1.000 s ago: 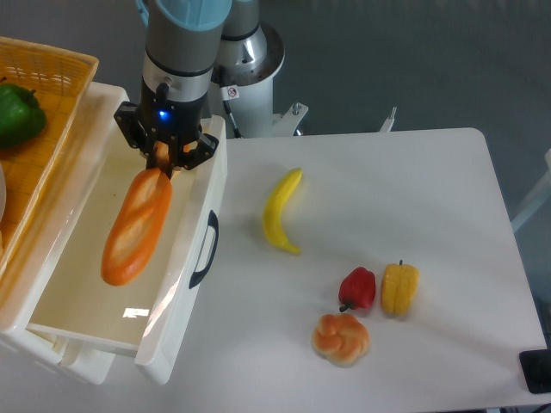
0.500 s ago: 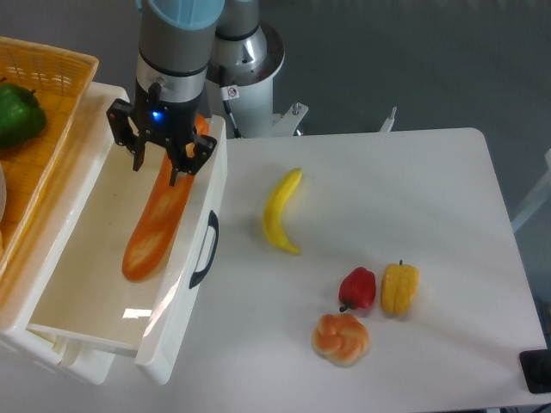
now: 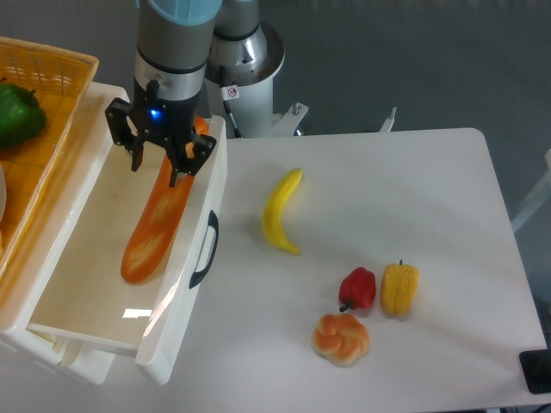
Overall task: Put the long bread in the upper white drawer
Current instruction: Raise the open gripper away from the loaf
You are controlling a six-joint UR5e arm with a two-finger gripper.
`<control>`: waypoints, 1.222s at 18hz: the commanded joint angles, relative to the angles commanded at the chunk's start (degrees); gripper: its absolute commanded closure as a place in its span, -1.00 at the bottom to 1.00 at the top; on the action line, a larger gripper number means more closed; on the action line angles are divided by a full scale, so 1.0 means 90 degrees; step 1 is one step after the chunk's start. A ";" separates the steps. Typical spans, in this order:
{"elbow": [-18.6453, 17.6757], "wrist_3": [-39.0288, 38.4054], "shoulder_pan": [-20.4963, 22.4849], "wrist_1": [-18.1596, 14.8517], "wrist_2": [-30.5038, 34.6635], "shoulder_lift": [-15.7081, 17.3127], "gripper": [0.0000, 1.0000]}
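Observation:
The long bread (image 3: 155,225), a glossy orange-brown baguette, lies inside the upper white drawer (image 3: 95,331), slanted along its right wall with its far end up near the back corner. My gripper (image 3: 157,165) hangs over that far end with its fingers spread open, one over the loaf, the other to its left, and not clamping it. The drawer is pulled out, its dark curved handle slot facing the table.
A yellow wicker basket (image 3: 52,95) with a green pepper (image 3: 17,114) sits left of the drawer. On the table lie a banana (image 3: 281,211), a red pepper (image 3: 357,288), a yellow pepper (image 3: 399,288) and a knotted bun (image 3: 341,338).
The gripper opened and let go of the bread, which dropped from its raised tilt to lie along the drawer's right side. Since half a second ago almost nothing moved.

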 joint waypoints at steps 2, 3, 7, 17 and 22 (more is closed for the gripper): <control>-0.0245 0.0400 0.0049 -0.0040 0.0215 0.0226 -0.72; -0.0284 0.0450 0.0059 -0.0069 0.0332 0.0256 -0.94; -0.0275 0.0489 0.0234 -0.0323 0.0411 0.0275 -0.99; -0.0295 0.1474 0.0498 -0.1182 0.0752 0.0451 -1.00; -0.0295 0.2090 0.0527 -0.1670 0.1124 0.0451 -1.00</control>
